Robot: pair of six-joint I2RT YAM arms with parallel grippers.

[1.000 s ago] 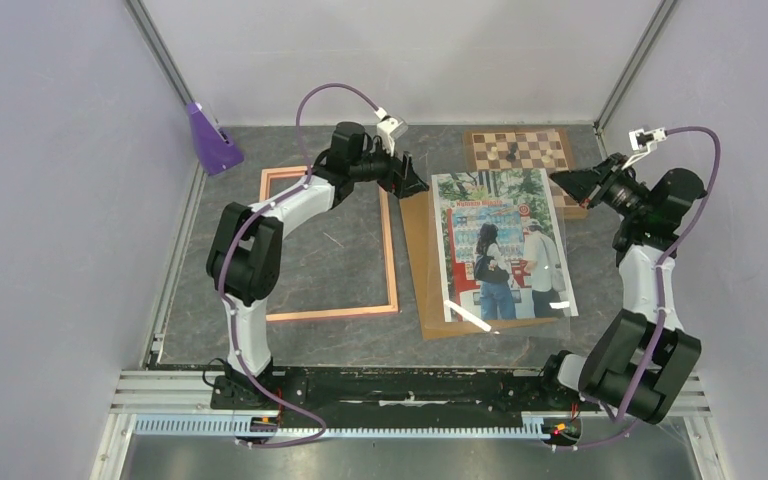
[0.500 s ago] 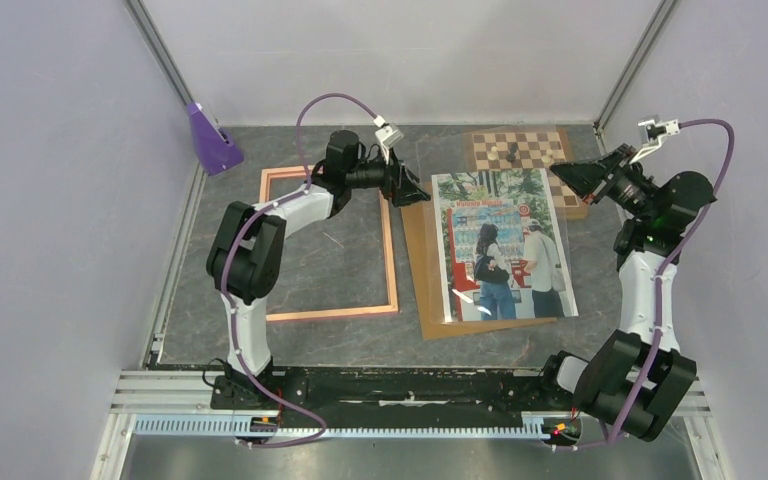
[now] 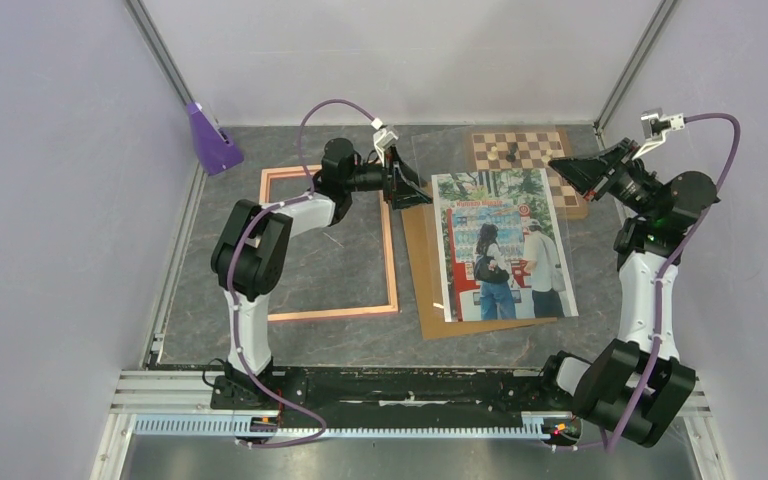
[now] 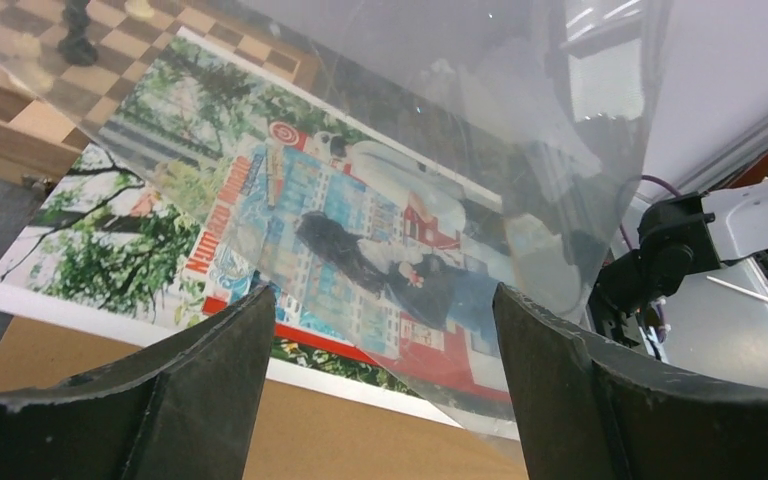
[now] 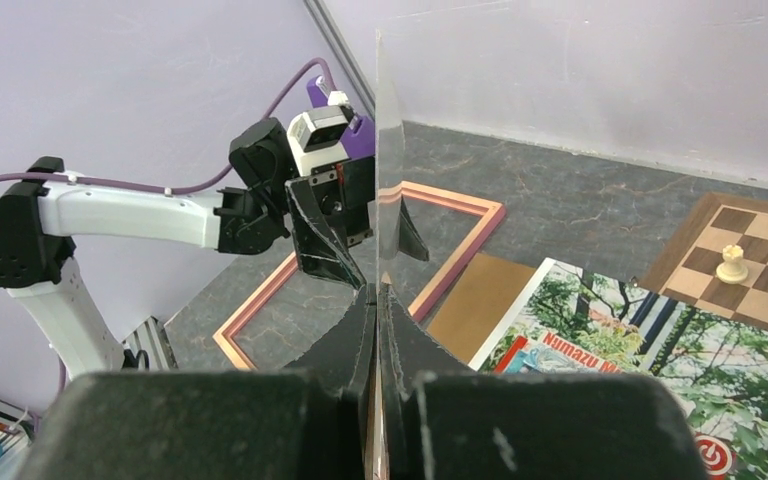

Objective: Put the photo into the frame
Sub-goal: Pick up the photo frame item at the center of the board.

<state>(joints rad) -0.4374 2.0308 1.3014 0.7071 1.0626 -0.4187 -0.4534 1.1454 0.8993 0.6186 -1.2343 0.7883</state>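
Findings, left to right.

The frame [image 3: 330,313] lies flat on the desk [image 3: 332,250], and bare desk shows through its opening.

My left hand [image 4: 382,298] hangs above the frame's far right corner. Its fingers are spread wide and grip nothing. A clear sheet [image 4: 460,90] is tilted in front of this hand, with its lower edge crossing the gap between the fingers. I cannot tell whether it touches either finger.

A brown board [image 3: 422,270] lies just right of the frame. The photo [image 3: 500,250] lies flat on this board, face up and outside the frame. Its foliage end is toward the far side.

A chessboard [image 3: 535,150] with a few pieces sits behind the photo.

My right hand [image 5: 377,295] is raised over the chessboard's right part. It is clenched on the sheet, which stands edge-on between its fingers.
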